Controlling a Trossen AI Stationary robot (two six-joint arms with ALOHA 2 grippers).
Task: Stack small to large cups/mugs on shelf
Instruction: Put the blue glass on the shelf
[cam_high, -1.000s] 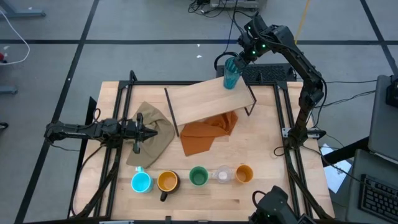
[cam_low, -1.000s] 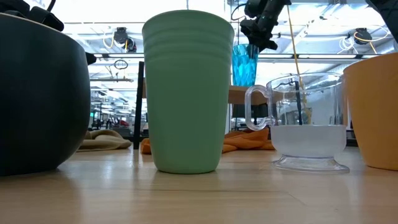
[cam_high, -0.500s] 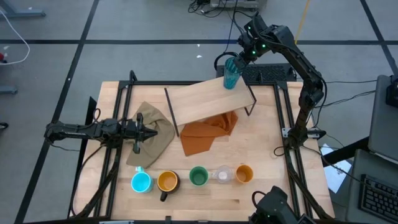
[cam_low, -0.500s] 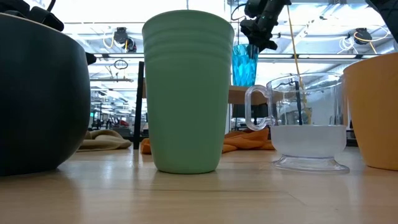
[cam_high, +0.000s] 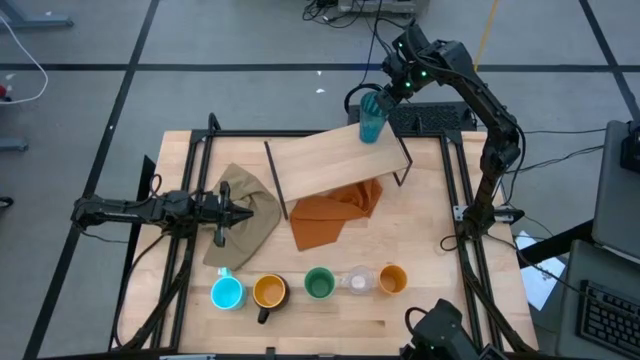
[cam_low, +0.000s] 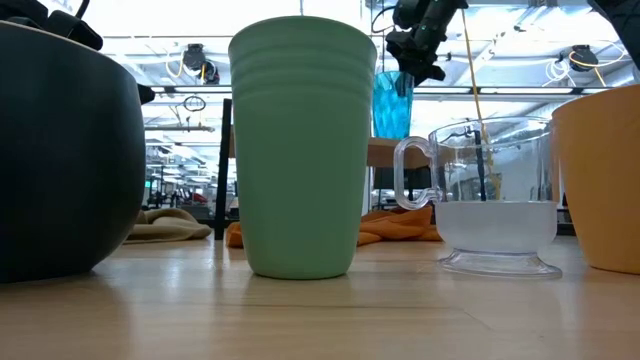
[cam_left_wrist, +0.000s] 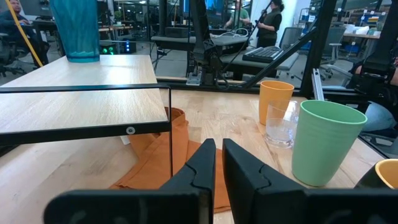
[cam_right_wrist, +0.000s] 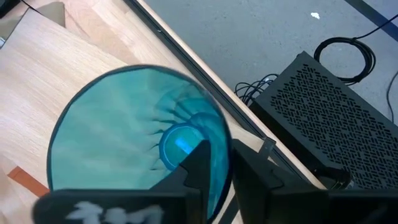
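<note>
The teal ribbed tumbler (cam_high: 372, 118) stands upright on its base at the far right corner of the plywood shelf (cam_high: 335, 160); it also shows in the left wrist view (cam_left_wrist: 74, 28). My right gripper (cam_right_wrist: 229, 155) is above it, opening at its rim. The blue mug (cam_high: 227, 293), black mug (cam_high: 269, 291), green cup (cam_high: 319, 283), clear glass (cam_high: 357, 281) and orange cup (cam_high: 392, 279) stand in a row near the table's near edge. My left gripper (cam_high: 235, 208) is shut and empty at the table's left, over a beige cloth. My right gripper is letting go of the tumbler's rim (cam_right_wrist: 219, 124) on its far right side, one finger (cam_right_wrist: 198, 163) inside the tumbler and the other (cam_right_wrist: 252, 171) outside. The fingers come from above, slanting down. The tumbler stands upright with its base on the shelf.
An orange cloth (cam_high: 335, 215) lies under and before the shelf. A beige cloth (cam_high: 250, 215) lies at the left. A black box with cables (cam_right_wrist: 323, 106) sits beyond the table's far edge. Bare tabletop lies between the cloths and the cup row.
</note>
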